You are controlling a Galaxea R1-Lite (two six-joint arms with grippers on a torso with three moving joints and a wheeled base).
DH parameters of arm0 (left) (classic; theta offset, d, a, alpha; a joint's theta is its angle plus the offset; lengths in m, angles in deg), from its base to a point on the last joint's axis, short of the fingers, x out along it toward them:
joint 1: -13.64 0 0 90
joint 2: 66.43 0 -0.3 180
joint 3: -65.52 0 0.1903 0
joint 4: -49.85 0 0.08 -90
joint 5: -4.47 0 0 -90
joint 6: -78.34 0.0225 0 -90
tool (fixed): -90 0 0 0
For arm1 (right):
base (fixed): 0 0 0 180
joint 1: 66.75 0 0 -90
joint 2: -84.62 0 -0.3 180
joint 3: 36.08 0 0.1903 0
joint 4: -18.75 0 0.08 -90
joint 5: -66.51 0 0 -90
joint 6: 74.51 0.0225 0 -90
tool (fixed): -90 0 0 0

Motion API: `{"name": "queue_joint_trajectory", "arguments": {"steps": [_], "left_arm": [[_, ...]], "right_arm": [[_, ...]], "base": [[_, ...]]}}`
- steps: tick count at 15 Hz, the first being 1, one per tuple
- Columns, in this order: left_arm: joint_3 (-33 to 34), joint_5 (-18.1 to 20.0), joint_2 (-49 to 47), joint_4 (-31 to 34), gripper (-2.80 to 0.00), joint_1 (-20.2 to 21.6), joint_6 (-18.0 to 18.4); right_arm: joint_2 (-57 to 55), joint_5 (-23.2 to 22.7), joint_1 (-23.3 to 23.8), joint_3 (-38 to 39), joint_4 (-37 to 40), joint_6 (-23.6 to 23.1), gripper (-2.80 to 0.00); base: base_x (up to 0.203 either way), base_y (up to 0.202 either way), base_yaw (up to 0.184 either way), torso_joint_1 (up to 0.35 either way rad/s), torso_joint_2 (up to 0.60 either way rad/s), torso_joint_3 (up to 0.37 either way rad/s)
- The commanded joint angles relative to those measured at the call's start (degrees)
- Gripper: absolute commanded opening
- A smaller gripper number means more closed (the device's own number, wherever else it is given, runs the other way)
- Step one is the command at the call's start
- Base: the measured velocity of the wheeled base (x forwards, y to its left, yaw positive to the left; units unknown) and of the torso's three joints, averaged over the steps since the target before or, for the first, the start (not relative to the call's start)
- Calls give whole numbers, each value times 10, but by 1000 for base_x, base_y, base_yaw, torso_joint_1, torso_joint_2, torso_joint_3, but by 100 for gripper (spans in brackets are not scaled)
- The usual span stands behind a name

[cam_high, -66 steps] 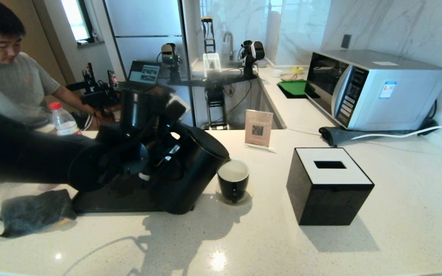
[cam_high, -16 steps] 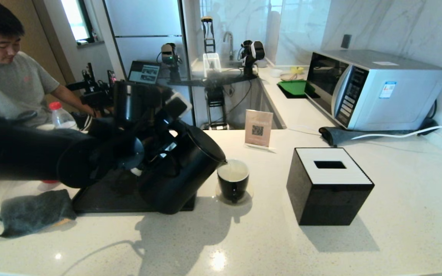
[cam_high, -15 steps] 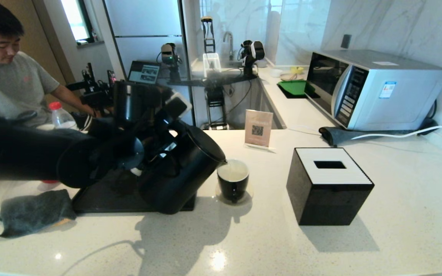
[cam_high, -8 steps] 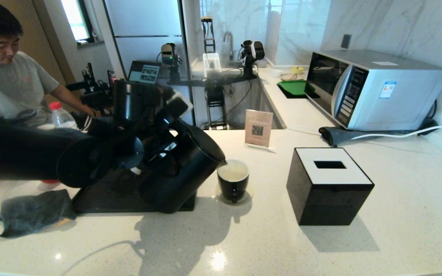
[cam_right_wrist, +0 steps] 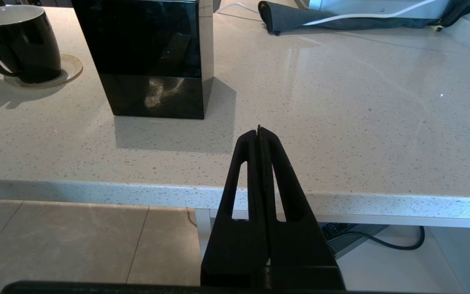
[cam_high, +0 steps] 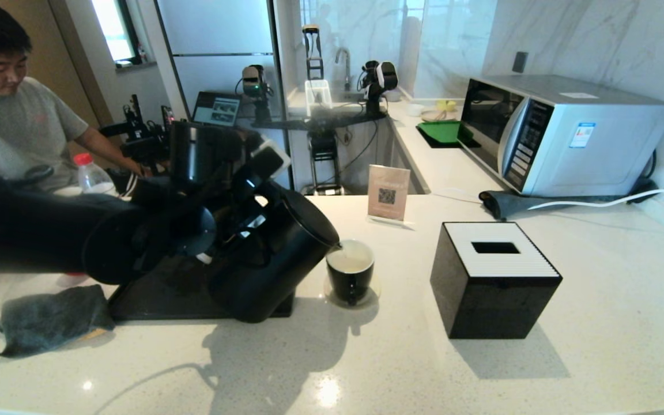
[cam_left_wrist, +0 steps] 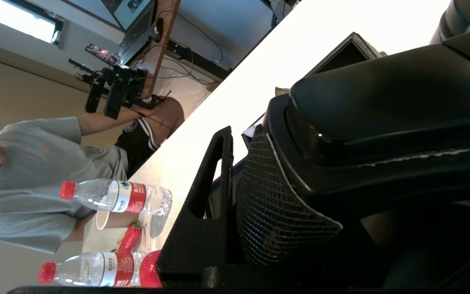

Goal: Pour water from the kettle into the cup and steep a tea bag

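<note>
Counter [cam_high: 424, 357]: white speckled stone. Kettle [cam_high: 274, 259] tipped toward cup, base raised above black tray [cam_high: 153, 300], spout right at cup rim. Left pincer [cam_high: 251, 222] clamped on kettle handle, fingers part-closed round it. Cup [cam_high: 350, 276] on a coaster beside black box [cam_high: 496, 279], w/ water [cam_high: 350, 258] inside. Right pincer [cam_right_wrist: 258, 132] parked off counter edge, fingers pressed together, holding nothing.
</note>
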Motion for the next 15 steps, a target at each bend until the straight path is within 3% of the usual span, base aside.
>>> {"name": "queue_joint_trajectory", "arguments": {"steps": [1,11,15], "left_arm": [[3,-2,1,-1,-280,0,2],[4,0,-1,-6,-280,0,-1],[4,0,-1,-9,-280,-1,-29]], "right_arm": [[-1,0,0,0,0,0,-280],[-1,0,0,0,0,0,-280],[-1,0,0,0,0,0,-280]], "base": [[0,0,0,0,0,0],[0,0,0,0,0,0],[0,0,0,0,0,0]]}}
